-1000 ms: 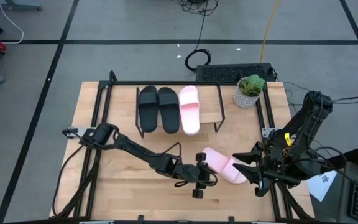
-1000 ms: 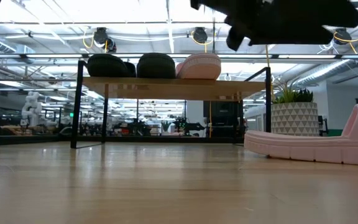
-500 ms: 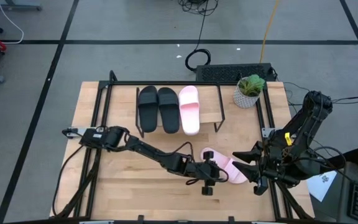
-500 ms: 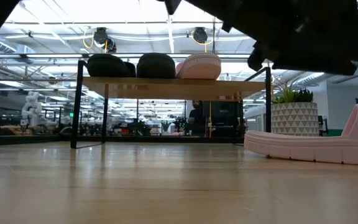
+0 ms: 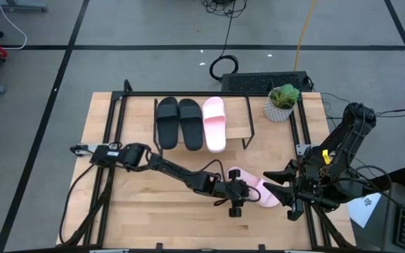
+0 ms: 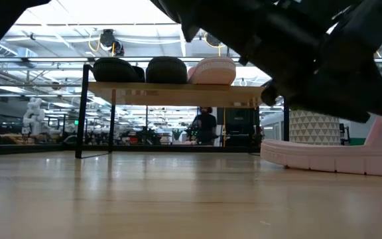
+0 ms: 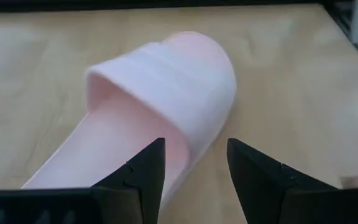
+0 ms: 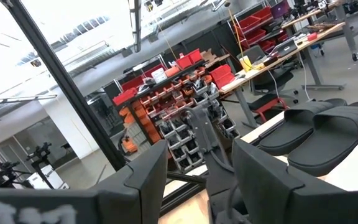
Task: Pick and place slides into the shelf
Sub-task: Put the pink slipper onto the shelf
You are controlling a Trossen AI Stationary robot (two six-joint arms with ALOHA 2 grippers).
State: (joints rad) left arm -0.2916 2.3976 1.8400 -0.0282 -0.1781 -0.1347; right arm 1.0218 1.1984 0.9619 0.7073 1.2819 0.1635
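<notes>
One pale pink slide (image 5: 260,192) lies sole-down on the table's near right part; in the low view this pink slide (image 6: 330,157) shows at the right. My left gripper (image 5: 242,190) hovers open over it. In the left wrist view my left gripper (image 7: 194,169) straddles the pink slide's (image 7: 160,93) side edge just behind the strap, one finger above the footbed, one above the table. Two black slides (image 5: 179,123) and the other pink slide (image 5: 214,124) rest on the shelf (image 5: 238,117). My right gripper (image 5: 277,187) waits open by the table's right edge.
A potted plant (image 5: 282,103) stands at the far right corner, right of the shelf. The shelf's plank (image 6: 178,93) has bare room right of the pink slide. Black frame rails run along the table's left and right sides. A person stands far off in the room.
My left gripper has moved toward the table's right edge and down, from beside the loose pink slide's end to over the slide itself. It has stayed open. The slide has not shifted. My right arm has kept still.
</notes>
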